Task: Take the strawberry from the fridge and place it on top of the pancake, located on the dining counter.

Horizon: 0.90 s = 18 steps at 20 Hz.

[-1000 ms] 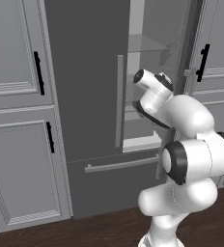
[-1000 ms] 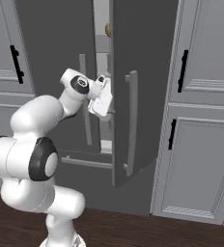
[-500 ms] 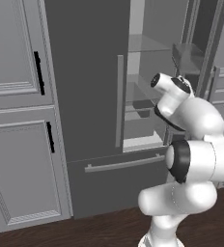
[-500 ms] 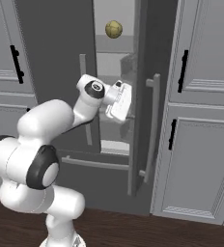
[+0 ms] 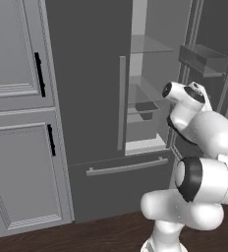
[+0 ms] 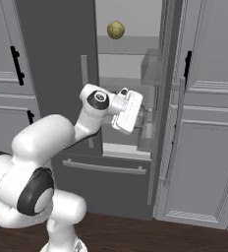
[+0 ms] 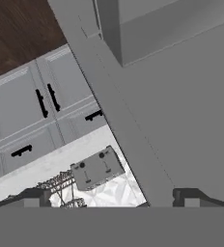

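The fridge (image 5: 86, 74) (image 6: 52, 49) is a tall dark grey unit; its left door is closed and its right door (image 5: 209, 29) (image 6: 167, 74) hangs wide open. Glass shelves and a pale interior (image 5: 145, 98) show through the gap. My gripper (image 6: 135, 118) (image 7: 111, 200) is open at mid-height in front of the opening, left of the open door's edge, with nothing between its fingers. A broad grey door face (image 7: 181, 106) crosses the hand view. The strawberry is hidden from me. The pancake and the dining counter are out of view.
A yellow-green round fruit (image 6: 116, 30) sits on an upper shelf. The open door carries a clear bin (image 5: 202, 56). Light grey panelled cabinets (image 5: 13, 98) (image 6: 209, 123) flank the fridge. The freezer drawer's bar handle (image 5: 126, 166) runs below. The hand view catches a far white counter with a toaster-like box (image 7: 97, 169).
The right fridge door has swung much further open, exposing the shelves. My arm swept right with it, and the gripper now stands off the door handle, fully open.
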Available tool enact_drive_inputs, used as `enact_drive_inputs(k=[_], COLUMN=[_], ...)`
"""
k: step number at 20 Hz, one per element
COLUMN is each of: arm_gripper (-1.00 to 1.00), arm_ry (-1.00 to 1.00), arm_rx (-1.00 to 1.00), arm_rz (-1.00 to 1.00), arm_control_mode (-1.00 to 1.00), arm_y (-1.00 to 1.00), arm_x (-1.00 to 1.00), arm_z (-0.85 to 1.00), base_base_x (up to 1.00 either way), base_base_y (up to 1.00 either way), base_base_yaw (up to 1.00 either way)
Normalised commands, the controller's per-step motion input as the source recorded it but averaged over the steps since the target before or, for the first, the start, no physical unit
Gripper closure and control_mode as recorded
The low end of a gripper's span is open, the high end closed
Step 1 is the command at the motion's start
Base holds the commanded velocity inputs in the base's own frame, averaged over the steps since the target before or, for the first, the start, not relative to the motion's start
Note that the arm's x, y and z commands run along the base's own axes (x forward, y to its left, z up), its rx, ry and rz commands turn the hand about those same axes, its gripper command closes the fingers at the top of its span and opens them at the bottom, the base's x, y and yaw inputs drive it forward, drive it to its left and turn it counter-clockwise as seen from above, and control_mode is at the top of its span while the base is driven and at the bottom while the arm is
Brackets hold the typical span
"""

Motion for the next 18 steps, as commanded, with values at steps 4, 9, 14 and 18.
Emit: enact_drive_inputs(k=[4,9,14,18], arm_gripper=[-1.00,-1.00,-1.00,-1.00], arm_ry=[-0.22,-0.38,-0.44,-0.49], arm_rx=[0.04,0.27,0.69,0.74], arm_rz=[0.15,-0.18,-0.44,-0.35], arm_control_mode=[-1.00,-1.00,-1.00,-1.00], arm_y=[1.00,0.87,0.26,0.45], arm_x=[-0.08,0.71,0.62,0.39], arm_z=[0.01,-0.03,-0.26,-0.22], base_base_x=[0.00,0.00,0.00,0.00], base_base_y=[0.00,0.00,0.00,0.00], base_base_yaw=[0.00,0.00,0.00,0.00])
